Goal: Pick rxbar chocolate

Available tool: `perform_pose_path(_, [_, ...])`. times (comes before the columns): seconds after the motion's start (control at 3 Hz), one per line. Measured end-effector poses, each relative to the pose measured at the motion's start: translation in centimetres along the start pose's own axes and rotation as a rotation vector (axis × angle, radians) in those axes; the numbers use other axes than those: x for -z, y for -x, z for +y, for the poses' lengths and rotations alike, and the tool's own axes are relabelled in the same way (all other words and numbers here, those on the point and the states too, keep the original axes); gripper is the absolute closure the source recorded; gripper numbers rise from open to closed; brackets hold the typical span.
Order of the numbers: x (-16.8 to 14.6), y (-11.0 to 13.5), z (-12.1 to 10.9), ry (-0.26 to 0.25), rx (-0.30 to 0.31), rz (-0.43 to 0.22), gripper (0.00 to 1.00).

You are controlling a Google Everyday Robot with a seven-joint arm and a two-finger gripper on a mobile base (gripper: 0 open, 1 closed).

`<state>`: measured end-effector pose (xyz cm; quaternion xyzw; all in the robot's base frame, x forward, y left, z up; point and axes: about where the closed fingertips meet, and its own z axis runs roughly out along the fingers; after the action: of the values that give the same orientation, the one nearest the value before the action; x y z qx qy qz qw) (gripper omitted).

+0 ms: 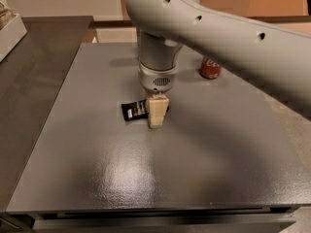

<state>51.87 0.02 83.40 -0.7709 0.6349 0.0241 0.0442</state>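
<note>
Pointing straight down, the gripper (156,123) meets the right end of the rxbar chocolate (134,110) near the middle of the table (97,178).
The bar lies flat on the smooth, faintly glossy grey top, its left part showing beside the cream, blocky gripper; whether the gripper is closed on it cannot be told. The wrapper is a thin black rectangle with white lettering, slightly askew. A red can (210,68) stands well apart, behind.
</note>
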Motion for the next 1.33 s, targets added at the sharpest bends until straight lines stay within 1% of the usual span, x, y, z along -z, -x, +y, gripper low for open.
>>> perform_pose_path(0.67, [0.0,0.0,-0.1,0.008,-0.004,0.004,0.84])
perform_pose_path(1.0, [2.5,0.2,-0.6,-0.013,-0.005,-0.016,1.00])
perform_pose_path(1.33, [5.7,0.5,-1.5,-0.041,-0.013,-0.042,1.00])
